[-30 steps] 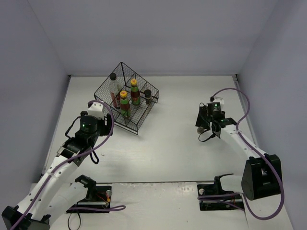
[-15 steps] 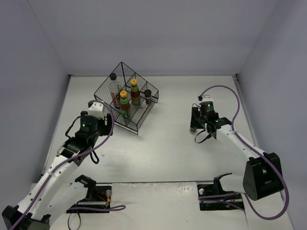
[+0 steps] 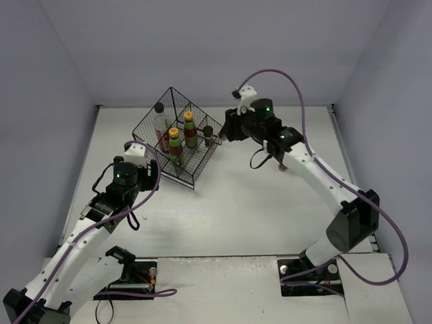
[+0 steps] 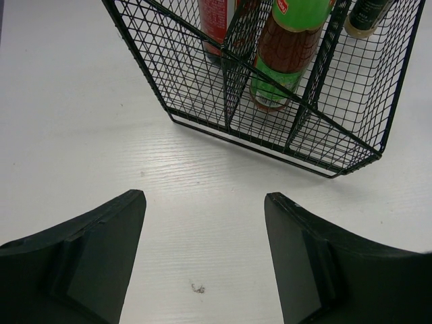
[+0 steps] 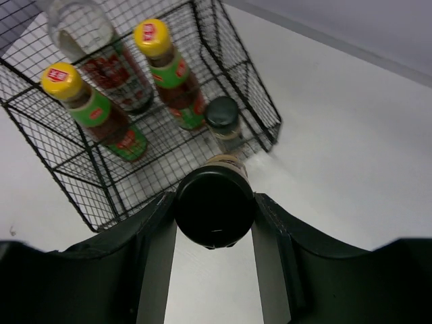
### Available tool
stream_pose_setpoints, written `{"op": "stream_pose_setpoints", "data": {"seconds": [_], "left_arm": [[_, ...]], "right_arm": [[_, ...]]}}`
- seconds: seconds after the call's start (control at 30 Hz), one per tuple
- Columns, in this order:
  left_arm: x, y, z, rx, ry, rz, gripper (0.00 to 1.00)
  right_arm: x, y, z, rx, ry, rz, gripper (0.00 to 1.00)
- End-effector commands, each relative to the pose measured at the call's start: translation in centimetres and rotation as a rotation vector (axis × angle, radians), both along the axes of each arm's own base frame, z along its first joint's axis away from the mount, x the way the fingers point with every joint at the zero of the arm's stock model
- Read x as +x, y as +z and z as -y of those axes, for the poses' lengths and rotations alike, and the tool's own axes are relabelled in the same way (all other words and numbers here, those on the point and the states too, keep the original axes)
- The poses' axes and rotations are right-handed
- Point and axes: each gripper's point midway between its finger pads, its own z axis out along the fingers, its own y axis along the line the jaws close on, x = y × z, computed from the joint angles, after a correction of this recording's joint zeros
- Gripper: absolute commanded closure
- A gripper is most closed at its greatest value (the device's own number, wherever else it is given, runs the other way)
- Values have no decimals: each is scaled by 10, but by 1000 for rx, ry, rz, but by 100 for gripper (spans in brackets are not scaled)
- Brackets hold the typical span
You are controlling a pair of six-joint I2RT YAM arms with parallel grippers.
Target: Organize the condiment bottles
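Note:
My right gripper [image 5: 214, 217] is shut on a short black-capped jar [image 5: 214, 208] and holds it in the air beside the right corner of the black wire basket [image 5: 268, 101]. Inside the basket stand a tall clear bottle with a red label [image 5: 101, 54], two yellow-capped bottles [image 5: 94, 108] [image 5: 169, 67] and another dark jar [image 5: 224, 121]. In the top view the right gripper [image 3: 226, 131] hangs at the basket's right edge [image 3: 202, 158]. My left gripper [image 4: 204, 199] is open over bare table just in front of the basket [image 4: 202, 101], with nothing between its fingers.
The basket stands at the back left of the white table [image 3: 243, 209]. Grey walls close the table at the back and both sides. The right arm's purple cable [image 3: 297, 88] arcs above its wrist.
The right gripper closed on the jar at the table's right side, then swung it up and left to the basket's right corner. The left arm has not moved.

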Motion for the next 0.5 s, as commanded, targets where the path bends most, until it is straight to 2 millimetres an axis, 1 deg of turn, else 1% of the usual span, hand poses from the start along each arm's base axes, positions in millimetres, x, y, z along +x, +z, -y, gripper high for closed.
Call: {"op": "stream_pose_setpoints", "data": {"seconds": [0.0, 0.03, 0.07, 0.1, 0.17, 0.2, 0.27, 0.3, 0.37, 0.43, 0.47], "left_arm": [[9, 20, -3, -10, 22, 69, 29], [9, 20, -3, -8, 21, 70, 29], [9, 20, -4, -7, 25, 70, 29], [9, 20, -4, -7, 25, 70, 29], [9, 20, -5, -7, 27, 70, 29], [9, 21, -5, -8, 28, 73, 29], [9, 22, -5, -10, 27, 75, 29], [9, 21, -6, -9, 30, 74, 29], [9, 21, -5, -10, 27, 74, 29], [9, 22, -5, -12, 24, 75, 29], [9, 22, -5, -12, 24, 74, 29]], "right_arm": [[9, 12, -51, 8, 146, 56, 100], [11, 12, -59, 4, 160, 57, 100], [12, 26, -71, 17, 179, 85, 100], [17, 16, -80, 6, 191, 67, 100], [24, 16, -95, 7, 211, 73, 100], [26, 14, -99, 5, 215, 73, 100], [32, 4, -110, -5, 221, 55, 100], [35, 1, -112, -9, 218, 52, 100], [40, -15, -118, -26, 220, 30, 100], [45, -25, -119, -54, 219, 33, 100], [48, -36, -120, -67, 215, 18, 100]]}}
